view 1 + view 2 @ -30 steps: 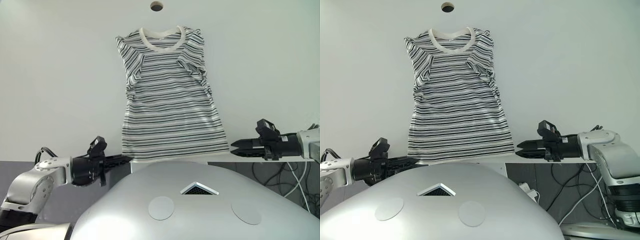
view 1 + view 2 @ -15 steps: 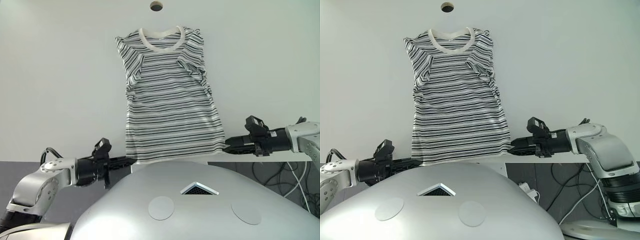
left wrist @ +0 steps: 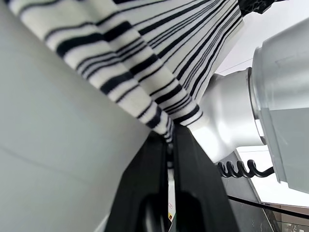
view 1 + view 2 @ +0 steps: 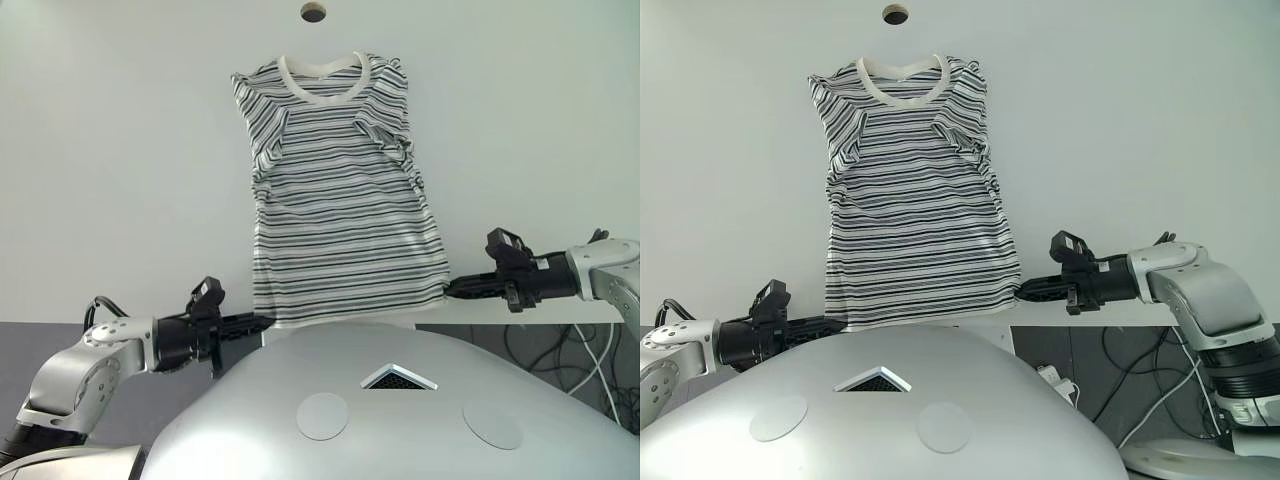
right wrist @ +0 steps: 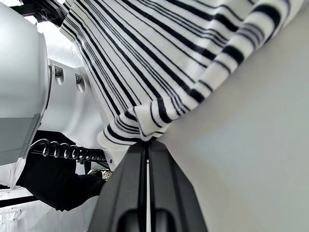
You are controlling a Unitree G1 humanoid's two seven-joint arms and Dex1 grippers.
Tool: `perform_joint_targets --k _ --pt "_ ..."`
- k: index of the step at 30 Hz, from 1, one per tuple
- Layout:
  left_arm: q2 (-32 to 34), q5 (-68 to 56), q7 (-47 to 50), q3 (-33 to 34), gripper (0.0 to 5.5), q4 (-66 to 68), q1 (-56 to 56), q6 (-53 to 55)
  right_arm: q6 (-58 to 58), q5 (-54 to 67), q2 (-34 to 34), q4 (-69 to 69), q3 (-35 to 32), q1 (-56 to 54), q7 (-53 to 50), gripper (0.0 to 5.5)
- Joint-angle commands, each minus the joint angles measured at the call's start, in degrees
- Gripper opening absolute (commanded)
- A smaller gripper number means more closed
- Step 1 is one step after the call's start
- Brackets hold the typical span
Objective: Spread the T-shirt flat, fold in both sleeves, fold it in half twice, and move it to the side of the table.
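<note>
- The table [image 4: 120, 150] is a plain white top. It looks smooth, so I expect cloth to slide on it easily rather than catch.
- The shirt [image 4: 340, 190] lies flat in the middle of the table, collar [image 4: 325, 75] at the far end and hem [image 4: 350, 305] at the near edge. Both sleeves look already tucked in over the body, with small puckers along the right side.
- I judge it a thin, light knit: limp, with no stiffness and nothing to break. It will droop from any point where it is lifted and carry creases along. One corner lifted alone would drag the shirt askew. The tucked sleeves may also fall open if the cloth is swung fast.
- The best hold is the two hem corners taken together and kept level, so the fold line stays straight across the body. A pinch taken too shallow could slip off the hem.
- The left gripper [image 3: 169, 136] is at the near left hem corner, its fingers pressed together with striped cloth caught between them.
- The right gripper [image 5: 147, 142] is at the near right hem corner. Its fingers are closed tight and the corner ends right at their tips, so it seems to be pinching the very edge.
</note>
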Motion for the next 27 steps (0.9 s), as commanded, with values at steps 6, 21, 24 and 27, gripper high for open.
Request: perform_joint_targets --k 6,21,24,27 --pt "0.46 3.03 1.55 1.74 0.0 0.32 -0.01 -1.16 -3.1 0.42 -1.25 -1.74 -2.12 2.2 0.18 0.02" --pt "-2.58 11.12 -15.61 18.42 0.0 -9.16 10.67 -36.77 -17.12 4.55 3.2 -18.41 -29.27 24.97 1.15 0.02" --pt "-3.94 5.68 -18.4 25.64 0.0 -11.41 13.08 -38.46 -18.74 7.57 6.17 -20.75 -36.11 27.68 1.89 0.02" --pt "-4.82 -0.73 -19.18 30.99 0.0 -11.76 12.17 -36.83 -19.8 12.47 9.13 -22.35 -42.57 29.08 2.77 0.02"
